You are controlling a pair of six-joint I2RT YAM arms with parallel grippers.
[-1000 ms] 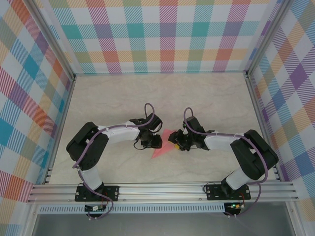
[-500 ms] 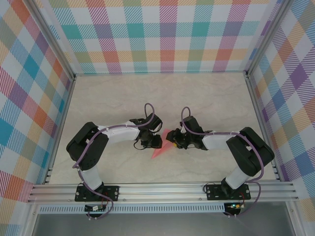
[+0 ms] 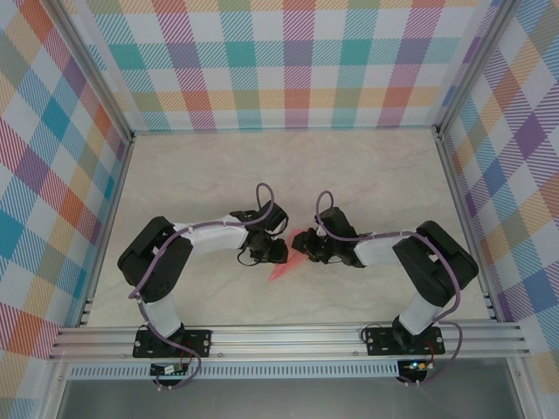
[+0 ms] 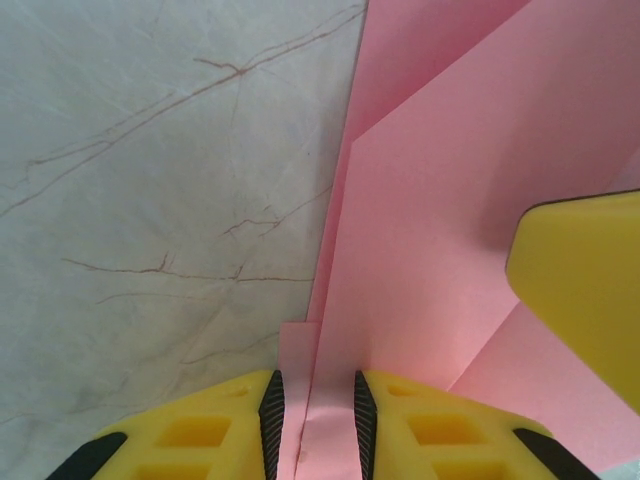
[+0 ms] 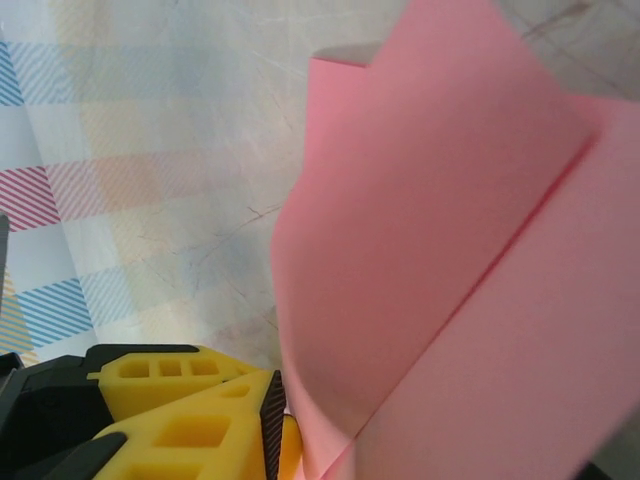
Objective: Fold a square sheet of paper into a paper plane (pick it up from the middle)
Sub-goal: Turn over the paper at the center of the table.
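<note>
The salmon-pink sheet of paper (image 3: 281,270), creased into a pointed shape with raised flaps, lies on the table between both arms. My left gripper (image 3: 272,253) reaches it from the left. In the left wrist view its jaws (image 4: 312,388) are partly open on either side of a folded ridge of the paper (image 4: 450,200). My right gripper (image 3: 311,250) meets the paper from the right, and one of its yellow fingers (image 4: 585,290) rests on a flap. In the right wrist view the paper (image 5: 450,250) curls up beside one finger (image 5: 180,430) and hides the other.
The marble-patterned tabletop (image 3: 262,175) stretches away behind the grippers. Checked walls (image 3: 297,61) enclose the back and both sides. An aluminium rail (image 3: 288,336) carrying the arm bases runs along the near edge.
The right arm has shifted a little left, further onto the paper, and its forearm has swung in. The left arm and the paper's tip stay put.
</note>
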